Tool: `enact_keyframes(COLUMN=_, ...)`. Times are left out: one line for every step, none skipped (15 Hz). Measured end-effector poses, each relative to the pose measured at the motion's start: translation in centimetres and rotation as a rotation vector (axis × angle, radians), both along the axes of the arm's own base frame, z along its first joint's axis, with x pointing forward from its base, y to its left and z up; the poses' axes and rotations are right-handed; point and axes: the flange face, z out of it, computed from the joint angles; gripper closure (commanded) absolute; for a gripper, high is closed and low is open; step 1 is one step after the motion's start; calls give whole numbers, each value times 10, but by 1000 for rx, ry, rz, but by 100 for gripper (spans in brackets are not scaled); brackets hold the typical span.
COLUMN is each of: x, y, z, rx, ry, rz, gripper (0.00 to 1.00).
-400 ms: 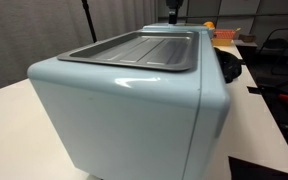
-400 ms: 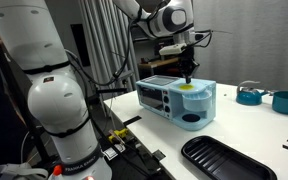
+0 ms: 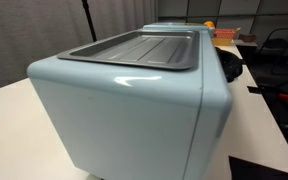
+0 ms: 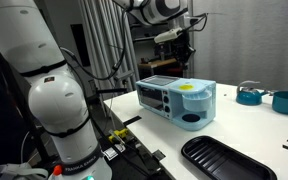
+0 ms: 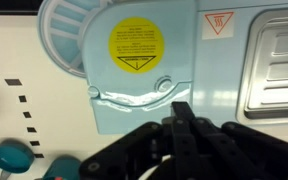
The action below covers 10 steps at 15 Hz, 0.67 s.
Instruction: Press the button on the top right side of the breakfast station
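The black claw (image 5: 181, 110) is held in the air with its two fingers pressed together, nothing between them. Below it, the big, shiny, pale blue breakfast station (image 5: 144, 95) is seen, with a round yellow sticker (image 5: 136, 46) on top. The station is set on a white table (image 4: 246, 125).

breakfast station (image 3: 134, 110): cut off below | claw (image 5: 182, 110): blurred, dark

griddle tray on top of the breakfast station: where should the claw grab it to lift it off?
Probably the raised rim along a long edge, from straight above, one finger inside the griddle tray and one outside. It lies flat on the breakfast station, wide and shallow, so only that thin lip fits between the jaws. The shut claw must open first.
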Motion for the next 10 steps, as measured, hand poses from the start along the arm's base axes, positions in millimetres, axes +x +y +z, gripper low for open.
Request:
enact_keyframes(x=-7, y=4, z=24, rx=0, ry=-24, rz=10, gripper=100)
enact_keyframes(x=-14, y=7, z=45, rx=0, ry=-47, rz=20, gripper=100)
enact_keyframes(x=-21, y=10, z=62, rx=-1, ry=-66, rz=26, gripper=74)
enact_keyframes(x=-26, y=11, z=76, rx=-2, ry=-80, rz=29, gripper=98)
enact_keyframes(x=-30, y=11, z=84, rx=-2, ry=-91, rz=29, gripper=93)
enact_keyframes(x=-30, y=11, z=84, rx=-3, ry=-91, rz=29, gripper=84)
enact_keyframes(x=-29, y=11, z=81, rx=-3, ry=-84, rz=29, gripper=77)
enact_keyframes(x=-28, y=11, z=77, rx=-3, ry=-77, rz=29, gripper=74)
enact_keyframes(x=-27, y=11, z=74, rx=-4, ry=-71, rz=29, gripper=74)
enact_keyframes(x=-26, y=11, z=73, rx=-4, ry=-69, rz=28, gripper=74)
